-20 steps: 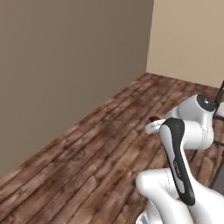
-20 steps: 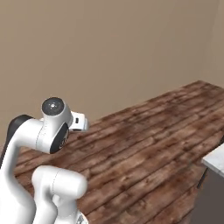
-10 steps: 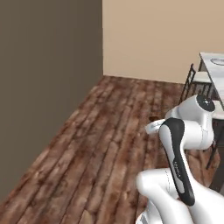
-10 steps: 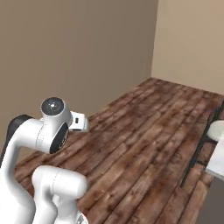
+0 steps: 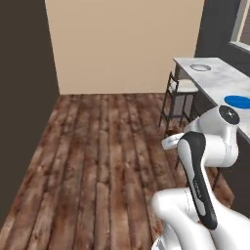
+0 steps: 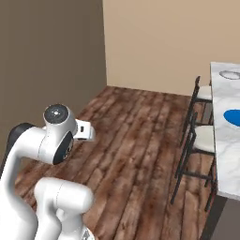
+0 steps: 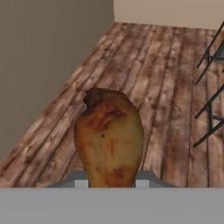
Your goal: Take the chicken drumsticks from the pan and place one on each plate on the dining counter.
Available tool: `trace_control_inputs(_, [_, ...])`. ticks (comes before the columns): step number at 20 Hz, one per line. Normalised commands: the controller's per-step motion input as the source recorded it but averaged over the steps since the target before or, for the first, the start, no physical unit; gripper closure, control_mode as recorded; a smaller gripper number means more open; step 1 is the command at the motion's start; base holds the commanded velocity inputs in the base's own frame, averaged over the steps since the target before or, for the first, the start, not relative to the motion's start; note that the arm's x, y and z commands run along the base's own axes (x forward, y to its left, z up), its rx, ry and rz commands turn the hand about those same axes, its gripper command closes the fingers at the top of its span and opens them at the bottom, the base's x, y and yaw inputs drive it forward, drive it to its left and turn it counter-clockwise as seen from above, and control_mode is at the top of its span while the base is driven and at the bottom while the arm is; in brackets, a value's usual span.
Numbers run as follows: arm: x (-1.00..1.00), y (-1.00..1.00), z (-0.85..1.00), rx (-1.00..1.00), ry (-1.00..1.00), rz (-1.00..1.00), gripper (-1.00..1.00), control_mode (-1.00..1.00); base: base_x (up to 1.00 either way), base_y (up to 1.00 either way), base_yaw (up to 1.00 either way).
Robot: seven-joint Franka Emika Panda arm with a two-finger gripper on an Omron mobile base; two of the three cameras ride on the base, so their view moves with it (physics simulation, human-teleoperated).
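**Drumstick in my grip, counter off to the right**

The chicken drumstick (image 7: 109, 138) sits clamped between my jaws, which are closed nearly all the way on its narrower end; its wide rounded end points away from my hand, out over the wooden floor (image 7: 144, 65). To my right stands the dining counter (image 5: 219, 80), a pale plate (image 5: 200, 67) at its far end and a blue one (image 5: 240, 101) nearer. Two dark-framed stools (image 6: 199, 136) stand tucked against the counter's side.

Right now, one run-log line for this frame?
phase: carrying | hand: shut on orange-brown chicken drumstick | location: above brown wooden plank floor | target: white marble dining counter, ahead right | round pale plate: on counter, empty
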Motion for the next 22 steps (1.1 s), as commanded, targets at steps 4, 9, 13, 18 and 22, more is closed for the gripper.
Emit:
trace_control_inputs(4, [0.00, 0.00, 0.00, 0.00, 0.00, 0.00, 1.00, 1.00, 0.83, 0.39, -0.63])
trace_control_inputs(9, [0.00, 0.00, 0.00, 0.00, 0.00, 0.00, 1.00, 1.00, 0.76, 0.44, -0.70])
trace_control_inputs(13, [0.00, 0.00, 0.00, 0.00, 0.00, 0.00, 1.00, 1.00, 0.75, 0.44, -0.71])
trace_control_inputs(18, [0.00, 0.00, 0.00, 0.00, 0.00, 0.00, 1.00, 1.00, 0.70, 0.46, -0.72])
trace_control_inputs(22, [0.00, 0.00, 0.00, 0.00, 0.00, 0.00, 1.00, 1.00, 0.58, 0.60, -0.60])
